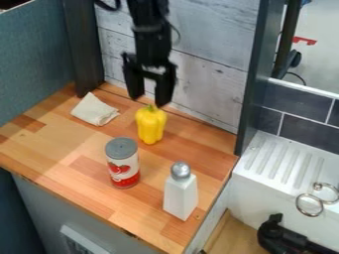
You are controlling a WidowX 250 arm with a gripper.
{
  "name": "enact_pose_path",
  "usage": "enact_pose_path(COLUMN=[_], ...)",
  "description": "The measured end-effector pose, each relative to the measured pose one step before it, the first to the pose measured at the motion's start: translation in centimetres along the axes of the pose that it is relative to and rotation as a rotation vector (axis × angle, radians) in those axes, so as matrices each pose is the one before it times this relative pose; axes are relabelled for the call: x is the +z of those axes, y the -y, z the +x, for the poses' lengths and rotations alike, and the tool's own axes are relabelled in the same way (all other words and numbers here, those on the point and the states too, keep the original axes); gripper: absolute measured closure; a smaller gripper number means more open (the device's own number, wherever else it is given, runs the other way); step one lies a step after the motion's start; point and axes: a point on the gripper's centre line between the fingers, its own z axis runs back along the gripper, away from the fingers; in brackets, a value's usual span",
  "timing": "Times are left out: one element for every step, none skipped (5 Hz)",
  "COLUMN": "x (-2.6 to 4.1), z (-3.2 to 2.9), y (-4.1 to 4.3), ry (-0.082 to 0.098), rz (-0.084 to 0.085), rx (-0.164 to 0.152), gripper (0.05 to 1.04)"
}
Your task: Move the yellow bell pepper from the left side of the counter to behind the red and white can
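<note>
The black gripper (pixel 148 100) hangs over the back part of the wooden table (pixel 66 144), pointing down with its two fingers spread apart — it is open, with nothing held between them. Directly below is a yellow bell pepper (pixel 151 126), standing upright near the table's back edge with its green stem (pixel 151 107) up towards the gap between the fingertips; whether a fingertip touches it, I cannot tell.

A folded, cream-coloured cloth (pixel 94 109) lies to the left of the pepper in the view, towards the table's back left corner and well apart from the front edge. Nearer the camera than the pepper, around the middle of the table, a can (pixel 122 162) stands upright, with a grey top and a white and red label. Beside it on the right in the view, near the table's right edge, is a white shaker (pixel 180 193) with tapering sides and a rounded silver top, also upright. The can and the shaker are apart from each other.

Behind the table rises a whitish wood-plank wall (pixel 208 82), framed by dark posts. Beyond the right edge is a white ridged drainboard (pixel 281 161) — two silver rings (pixel 314 201) show at its far right, below dark tiles (pixel 306 104).
</note>
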Motion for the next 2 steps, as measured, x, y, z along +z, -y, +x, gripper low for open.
enact_pose_path(x=[3.219,1.542], z=[-2.415,-0.943], y=[-2.106,-1.389], ry=[0.0448,0.0161], rz=[0.0082,0.0158], rx=[0.0453,0.0162], gripper=[0.081,0.083])
